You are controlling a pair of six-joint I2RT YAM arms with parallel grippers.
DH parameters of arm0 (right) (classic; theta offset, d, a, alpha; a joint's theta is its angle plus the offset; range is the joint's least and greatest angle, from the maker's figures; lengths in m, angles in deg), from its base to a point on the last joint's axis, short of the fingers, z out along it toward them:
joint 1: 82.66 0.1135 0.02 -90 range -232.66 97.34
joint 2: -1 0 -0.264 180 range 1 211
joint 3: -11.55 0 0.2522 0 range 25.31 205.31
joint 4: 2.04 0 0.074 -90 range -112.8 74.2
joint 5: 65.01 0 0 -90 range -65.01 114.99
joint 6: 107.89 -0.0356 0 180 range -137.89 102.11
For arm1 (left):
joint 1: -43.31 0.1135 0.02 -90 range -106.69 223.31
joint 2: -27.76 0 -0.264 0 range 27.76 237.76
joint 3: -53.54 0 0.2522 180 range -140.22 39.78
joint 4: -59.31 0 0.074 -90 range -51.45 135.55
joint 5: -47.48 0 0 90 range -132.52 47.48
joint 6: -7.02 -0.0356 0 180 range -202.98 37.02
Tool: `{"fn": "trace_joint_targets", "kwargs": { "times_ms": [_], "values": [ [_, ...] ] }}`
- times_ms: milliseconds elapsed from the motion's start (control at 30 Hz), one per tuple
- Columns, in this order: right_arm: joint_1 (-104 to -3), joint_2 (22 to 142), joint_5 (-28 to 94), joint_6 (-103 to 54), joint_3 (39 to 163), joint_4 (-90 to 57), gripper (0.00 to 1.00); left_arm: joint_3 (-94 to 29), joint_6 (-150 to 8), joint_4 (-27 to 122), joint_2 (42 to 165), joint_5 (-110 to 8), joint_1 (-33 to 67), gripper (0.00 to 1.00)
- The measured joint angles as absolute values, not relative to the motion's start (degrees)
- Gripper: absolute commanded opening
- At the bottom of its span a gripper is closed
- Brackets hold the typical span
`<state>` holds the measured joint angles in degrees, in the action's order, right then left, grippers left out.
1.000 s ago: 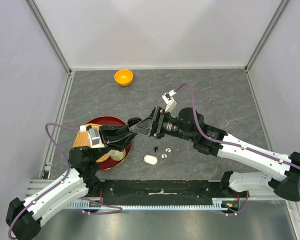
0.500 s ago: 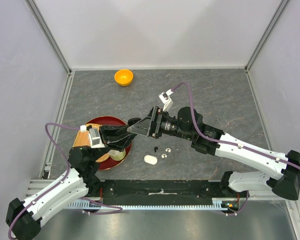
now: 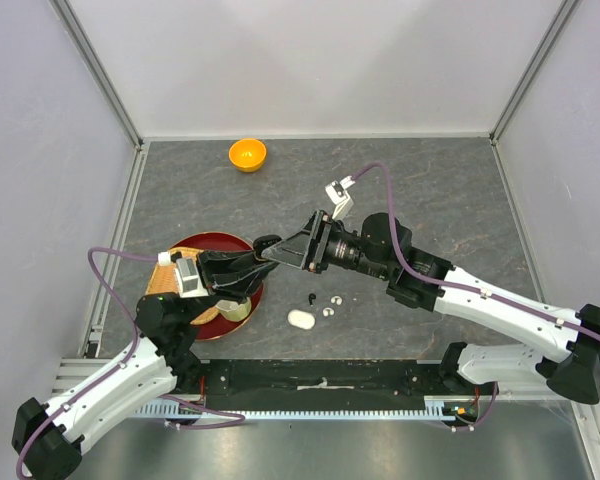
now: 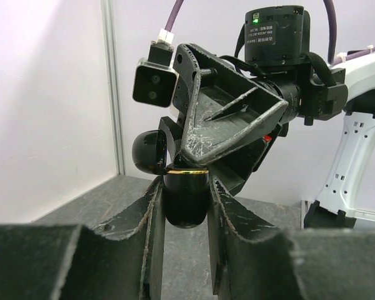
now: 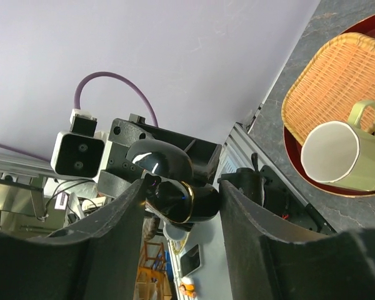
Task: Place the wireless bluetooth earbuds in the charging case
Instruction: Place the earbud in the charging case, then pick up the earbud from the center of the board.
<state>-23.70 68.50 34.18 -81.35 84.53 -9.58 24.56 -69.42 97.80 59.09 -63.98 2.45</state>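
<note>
My left gripper (image 4: 184, 187) is nearly closed on the black case (image 4: 186, 212), held upright above the worktop (image 3: 450, 190) with a finger on each side. Its gold rim shows at the top and its lid (image 4: 150, 153) is swung open to one side. The hold sits over the right rim of the red plate (image 3: 195, 243), on the worktop's left side toward the near edge.

My right gripper (image 5: 181, 187) reaches in from the right and meets the left one head-on. Its jaws stand partly apart with the case between them, the lid just past the fingertips. I cannot tell whether those fingers press on the case or only flank it.

The buds lie on the worktop close to the near edge, about mid-width, below my right wrist. There is one black bud (image 3: 311, 297), with two white buds (image 3: 337, 299) just right of it. A white case (image 3: 300, 319) lies just nearer than the black bud. I cannot see inside the black case.

On the plate lies a wicker basket (image 5: 337, 81), with a green mug (image 5: 344, 156) upright at the basket's edge. An orange bowl (image 3: 247, 154) sits at the far edge, left of the middle.
</note>
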Motion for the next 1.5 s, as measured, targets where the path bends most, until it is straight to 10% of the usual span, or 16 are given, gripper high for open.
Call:
{"fn": "trace_joint_targets", "kwargs": {
  "times_ms": [300, 533, 700, 1500],
  "values": [
    [-24.34, 68.72, 35.34, -81.73, 84.46, -9.30, 0.45, 24.51, -69.68, 98.06, 59.24, -63.63, 2.47, 0.02],
    [-24.64, 68.98, 35.34, -80.02, 84.46, -9.63, 0.86, 24.03, -71.80, 96.09, 60.25, -64.17, 2.67, 0.02],
    [-24.25, 66.93, 32.98, -75.43, 84.46, -13.50, 0.95, 22.30, -77.02, 90.06, 59.20, -64.11, 2.67, 0.02],
    [-24.20, 57.03, 1.75, -66.08, 93.95, -36.56, 0.98, 23.57, -94.99, 80.01, 45.21, -54.75, 2.67, 0.02]
  ]
}}
